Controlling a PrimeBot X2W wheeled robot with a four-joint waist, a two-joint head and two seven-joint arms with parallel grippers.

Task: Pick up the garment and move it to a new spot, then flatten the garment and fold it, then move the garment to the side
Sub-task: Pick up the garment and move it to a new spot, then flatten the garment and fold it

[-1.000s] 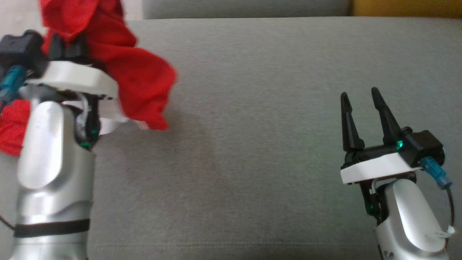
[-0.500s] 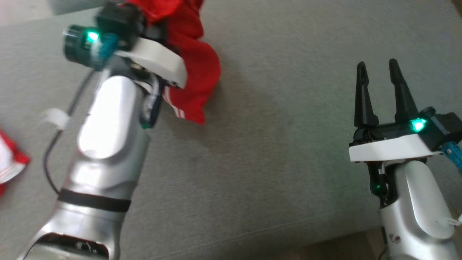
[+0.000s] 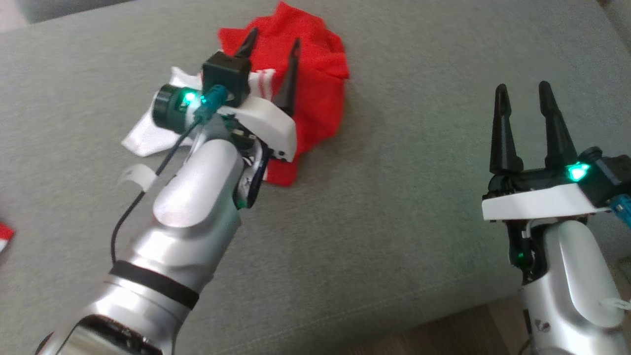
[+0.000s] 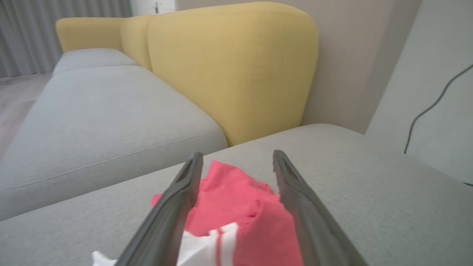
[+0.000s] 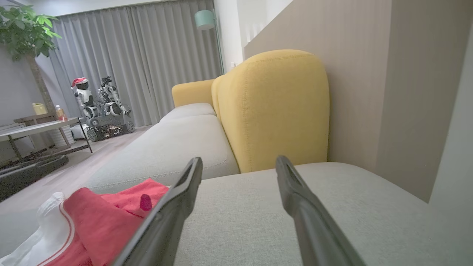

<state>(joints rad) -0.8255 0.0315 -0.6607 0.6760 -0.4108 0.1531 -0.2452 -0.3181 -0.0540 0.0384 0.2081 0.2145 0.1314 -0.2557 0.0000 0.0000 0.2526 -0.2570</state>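
Observation:
The garment [image 3: 320,93] is red with white stripes and a white part; it lies crumpled on the grey sofa cushion [image 3: 394,207]. My left gripper [image 3: 273,42] hovers over it, open, its two fingers spread above the red cloth with nothing between them. In the left wrist view the garment [image 4: 236,199] sits just below and between the fingers of the left gripper [image 4: 236,155]. My right gripper [image 3: 522,88] stands open and empty, off to the right over bare cushion. The right wrist view shows the garment [image 5: 96,218] to the left of the right gripper [image 5: 239,160].
A yellow backrest [image 4: 236,70] rises behind the cushion, with a second grey seat [image 4: 103,111] beyond. Another red and white piece [image 3: 3,236] shows at the left edge. The cushion's front edge meets wooden floor [image 3: 443,335]. A low table [image 5: 37,127] and small robots [image 5: 99,107] stand far off.
The left gripper has let go of the garment, which hung from it before and now lies on the cushion. Its fingers have opened. The camera has shifted too.

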